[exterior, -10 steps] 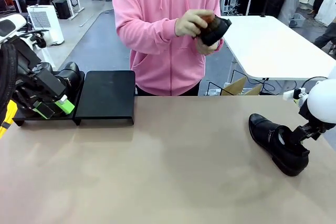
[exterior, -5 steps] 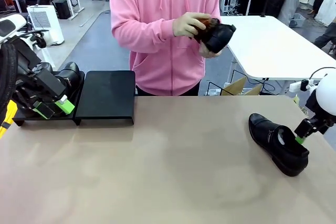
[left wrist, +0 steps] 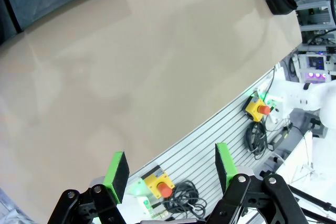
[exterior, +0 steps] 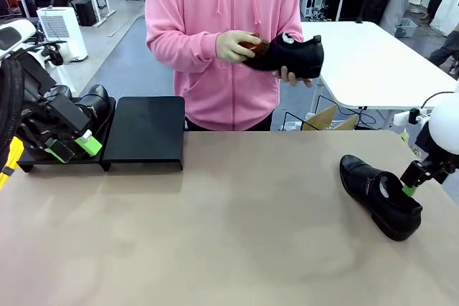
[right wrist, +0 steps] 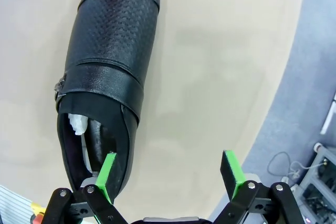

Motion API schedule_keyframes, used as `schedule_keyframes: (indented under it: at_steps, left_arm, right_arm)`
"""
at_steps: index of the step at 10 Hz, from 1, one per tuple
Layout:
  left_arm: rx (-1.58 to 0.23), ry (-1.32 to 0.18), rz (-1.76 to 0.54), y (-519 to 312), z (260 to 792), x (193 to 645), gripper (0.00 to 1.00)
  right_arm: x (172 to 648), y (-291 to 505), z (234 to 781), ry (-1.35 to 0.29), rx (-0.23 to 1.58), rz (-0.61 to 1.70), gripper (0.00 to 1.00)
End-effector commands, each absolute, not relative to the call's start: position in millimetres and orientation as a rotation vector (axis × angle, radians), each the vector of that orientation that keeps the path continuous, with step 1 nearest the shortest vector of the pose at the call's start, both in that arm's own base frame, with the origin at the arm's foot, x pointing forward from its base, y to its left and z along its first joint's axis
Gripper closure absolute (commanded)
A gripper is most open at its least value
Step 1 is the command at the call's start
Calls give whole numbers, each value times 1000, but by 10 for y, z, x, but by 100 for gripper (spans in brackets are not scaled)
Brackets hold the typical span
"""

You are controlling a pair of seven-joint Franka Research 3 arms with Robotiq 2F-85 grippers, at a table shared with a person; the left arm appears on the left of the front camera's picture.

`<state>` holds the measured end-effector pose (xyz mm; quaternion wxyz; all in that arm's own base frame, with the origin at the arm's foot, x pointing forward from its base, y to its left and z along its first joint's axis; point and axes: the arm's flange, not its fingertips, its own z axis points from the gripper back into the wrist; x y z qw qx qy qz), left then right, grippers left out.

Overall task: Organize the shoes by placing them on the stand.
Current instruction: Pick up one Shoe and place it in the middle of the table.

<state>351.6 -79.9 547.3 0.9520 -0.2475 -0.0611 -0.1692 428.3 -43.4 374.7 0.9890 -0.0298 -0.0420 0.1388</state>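
One black shoe (exterior: 376, 195) lies on the table at the right, toe pointing away from me; in the right wrist view the same shoe (right wrist: 105, 61) shows its pale inside. My right gripper (exterior: 410, 187) (right wrist: 169, 174) hangs open at its heel, one pad over the heel opening and the other over bare table. A person in a pink hoodie holds another shoe (exterior: 294, 54) sideways in the air. A further shoe (exterior: 95, 100) sits on the stand's left platform (exterior: 32, 165), next to the bare right platform (exterior: 147, 130). My left gripper (exterior: 75, 147) (left wrist: 170, 166) is open in front of the left platform, holding nothing.
The person's other hand holds a small reddish-brown brush (exterior: 252, 44) against the raised shoe. The tan table (exterior: 229, 234) is bare between the stand and the right shoe. A white table (exterior: 373, 62) stands behind at the right.
The person has turned the held shoe sideways. My right gripper has drawn back slightly from the shoe's heel. The left arm has not moved.
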Motion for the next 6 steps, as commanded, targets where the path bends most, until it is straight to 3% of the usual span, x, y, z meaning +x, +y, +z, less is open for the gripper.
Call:
schedule_keyframes:
  at_steps: [1, 6]
  left_arm:
    - [-531, -133, -359, -789, 5459, 3503, 15]
    - [-531, -133, -359, -789, 5459, 3503, 15]
  right_arm:
    - [4287, -453, 3863, -85, -86, 237, 0]
    - [4356, -379, 3790, -55, -46, 215, 0]
